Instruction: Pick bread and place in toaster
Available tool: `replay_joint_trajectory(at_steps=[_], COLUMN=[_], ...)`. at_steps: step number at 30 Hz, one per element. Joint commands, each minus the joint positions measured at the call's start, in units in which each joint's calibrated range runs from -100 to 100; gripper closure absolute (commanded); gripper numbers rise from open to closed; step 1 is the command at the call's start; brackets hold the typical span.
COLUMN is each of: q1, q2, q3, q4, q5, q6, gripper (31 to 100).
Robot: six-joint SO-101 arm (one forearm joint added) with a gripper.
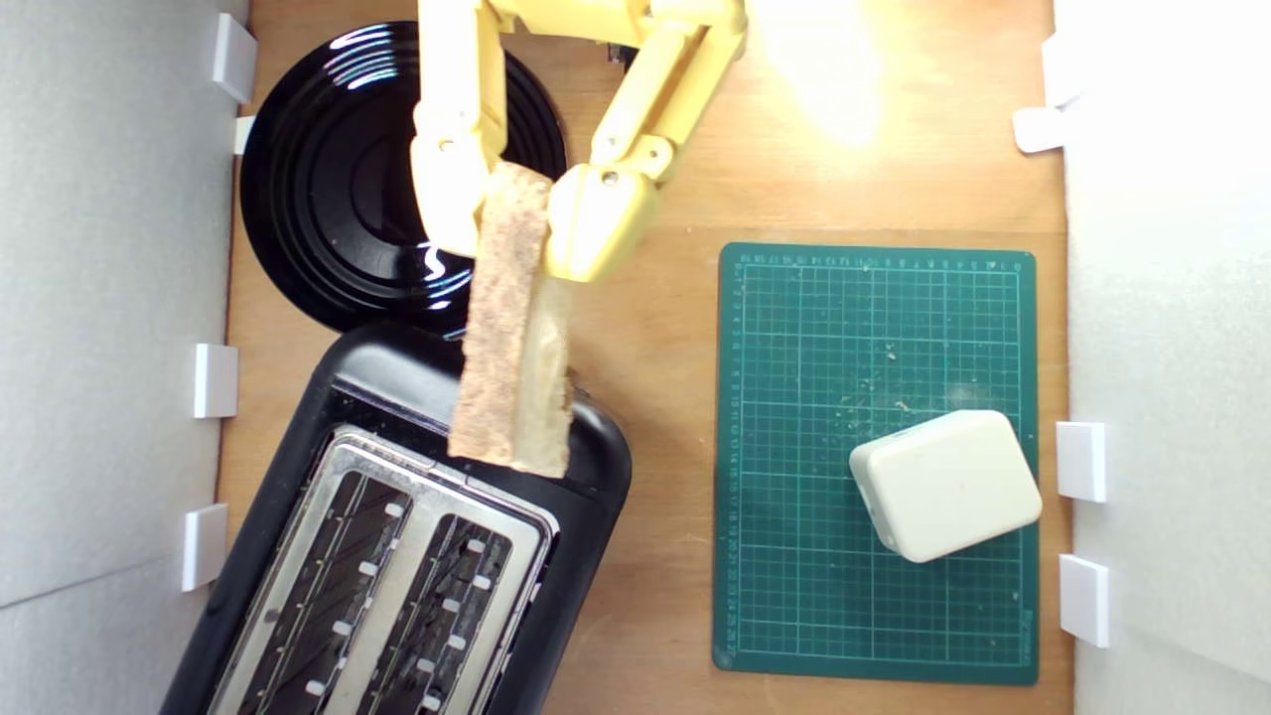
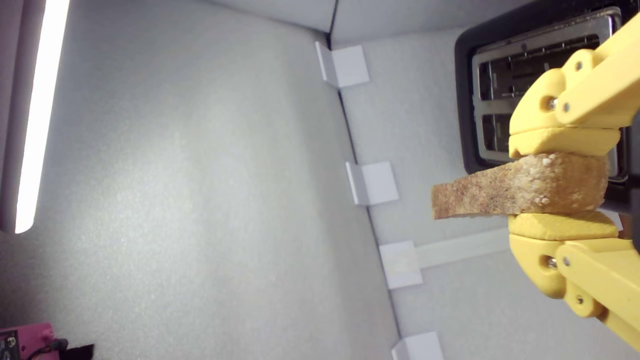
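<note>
The bread (image 1: 508, 328), a wedge with brown floury crust and pale crumb, hangs edge-up in the air, held at one end by my yellow gripper (image 1: 516, 223), which is shut on it. Its free end reaches over the near corner of the black toaster (image 1: 586, 467), short of the two silver-rimmed slots (image 1: 397, 576). In the wrist view the bread (image 2: 520, 192) is clamped between both yellow fingers (image 2: 562, 142), with the toaster (image 2: 465, 100) behind it.
A glossy black plate (image 1: 338, 199) lies beside the toaster, partly under the arm. At the exterior view's right a green cutting mat (image 1: 794, 447) carries a cream-white block (image 1: 945, 485). White walls with brackets (image 1: 214, 379) enclose the wooden table.
</note>
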Motion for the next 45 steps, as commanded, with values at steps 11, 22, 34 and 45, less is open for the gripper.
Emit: replay_joint_trajectory(at_steps=[11, 22, 34, 45], q1=[0.35, 0.35, 1.23, 1.88], q2=[1.68, 3.35, 9.26, 15.33], q3=[-3.09, -7.18, -12.45, -20.07], q4=[9.91, 9.91, 10.72, 10.54], q5=[7.34, 8.02, 14.0, 16.13], q6=[3.97, 4.75, 7.42, 7.21], gripper=[71.7, 71.7, 71.7, 71.7])
